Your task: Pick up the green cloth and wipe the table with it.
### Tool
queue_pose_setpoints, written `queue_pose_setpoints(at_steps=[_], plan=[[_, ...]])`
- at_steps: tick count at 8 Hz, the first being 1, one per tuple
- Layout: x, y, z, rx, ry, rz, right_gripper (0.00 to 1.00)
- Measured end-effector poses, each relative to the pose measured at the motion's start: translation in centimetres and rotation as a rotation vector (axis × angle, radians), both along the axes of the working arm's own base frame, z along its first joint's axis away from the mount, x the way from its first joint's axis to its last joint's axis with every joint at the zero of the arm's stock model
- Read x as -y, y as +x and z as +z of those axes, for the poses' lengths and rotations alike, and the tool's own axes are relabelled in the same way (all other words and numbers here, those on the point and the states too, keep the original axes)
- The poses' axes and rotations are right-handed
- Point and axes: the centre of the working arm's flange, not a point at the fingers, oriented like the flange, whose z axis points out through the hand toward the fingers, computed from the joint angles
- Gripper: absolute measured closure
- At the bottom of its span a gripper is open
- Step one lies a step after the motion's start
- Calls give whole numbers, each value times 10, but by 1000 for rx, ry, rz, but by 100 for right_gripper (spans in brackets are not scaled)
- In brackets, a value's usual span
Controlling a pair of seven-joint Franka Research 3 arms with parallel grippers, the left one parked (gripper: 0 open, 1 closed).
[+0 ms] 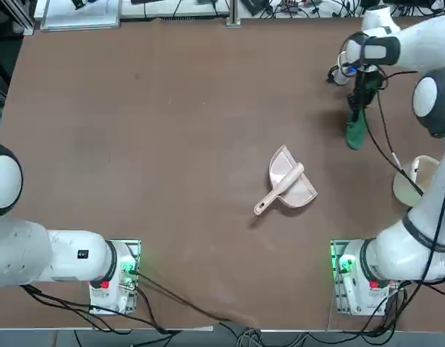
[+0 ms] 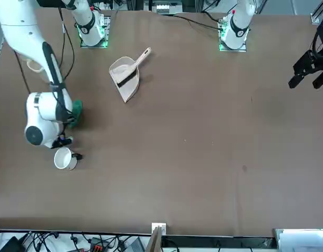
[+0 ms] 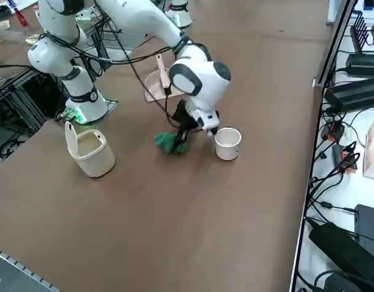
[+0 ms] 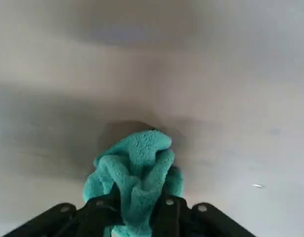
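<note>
Clamped in our right gripper (image 4: 137,210) jaws, the green cloth (image 4: 137,173) hangs lengthwise down to the worktop (image 1: 171,130), beside a white cup (image 3: 227,143).

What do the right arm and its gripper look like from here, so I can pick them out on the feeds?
The right arm is glossy white with rounded joint housings and dark grey bands at the joints. Black cables run loosely along it toward the wrist. Its base glows green with a small red part. The right gripper is black, with two fingers showing small round screw heads.
</note>
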Motion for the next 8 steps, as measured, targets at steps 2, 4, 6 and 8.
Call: queue_pose_setpoints(at_steps=[2,4,6,8], plan=[[10,-2,-1,-9,23,-7,89],[-49,1,-2,3,132,-93,89],[-127,2,1,10,195,-201,89],[-191,5,8,52,222,-297,89]])
